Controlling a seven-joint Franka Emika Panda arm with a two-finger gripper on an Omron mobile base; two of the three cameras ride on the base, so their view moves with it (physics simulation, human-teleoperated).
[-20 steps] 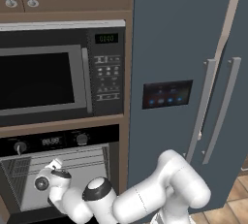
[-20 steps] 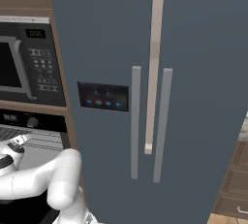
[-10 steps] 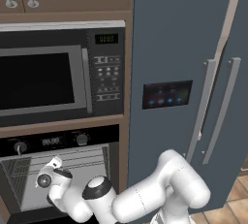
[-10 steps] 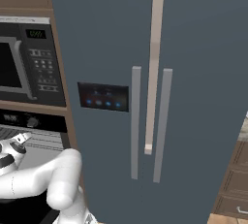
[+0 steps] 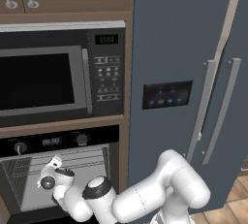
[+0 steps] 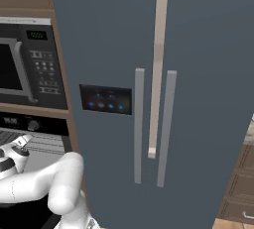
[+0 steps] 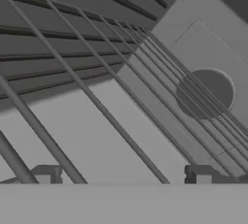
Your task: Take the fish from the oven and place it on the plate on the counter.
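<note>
From the left base view I see the oven [image 5: 58,169] at lower left, its cavity open, with my arm's wrist reaching in. The hand view shows grey rack [image 7: 97,102] bars running diagonally and a round vent at right. The claw [image 7: 123,175] stands fully spread, holding nothing; I cannot make out the fish.
</note>
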